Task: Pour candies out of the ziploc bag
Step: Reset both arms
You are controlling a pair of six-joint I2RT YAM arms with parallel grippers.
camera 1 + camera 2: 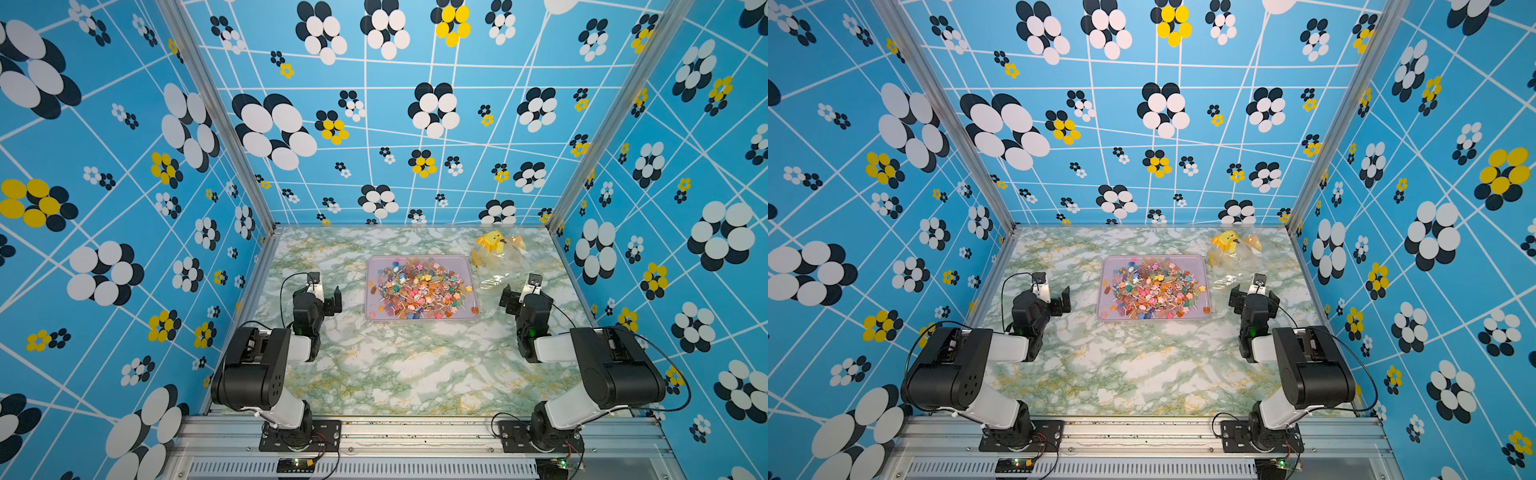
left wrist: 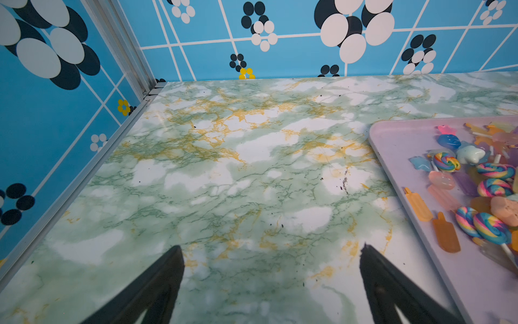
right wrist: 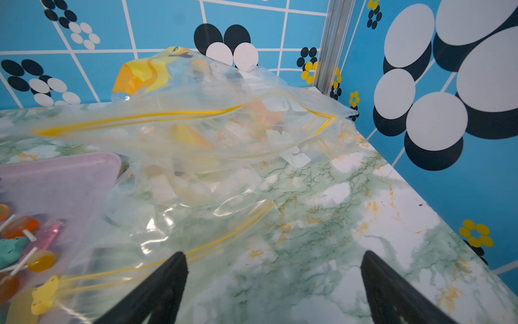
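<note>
Candies: heaped in pink tray, frame centre | ziploc bag: crumpled on table, upper right of tray | left gripper: jaws wide apart, holding nothing, left of tray | right gripper: jaws wide apart, empty, beside bag

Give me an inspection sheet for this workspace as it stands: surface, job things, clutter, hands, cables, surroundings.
surface: green marbled table, a few dark specks.
job's things: candies heaped in the pink tray; clear ziploc bag crumpled on the table beside the tray.
clutter: nothing seen.
hands: left hand open, empty, over bare table; right hand open, empty, beside the bag.
cables: black cable loops along the left arm, clear of the tray.
surroundings: blue flower-patterned walls on three sides.
</note>
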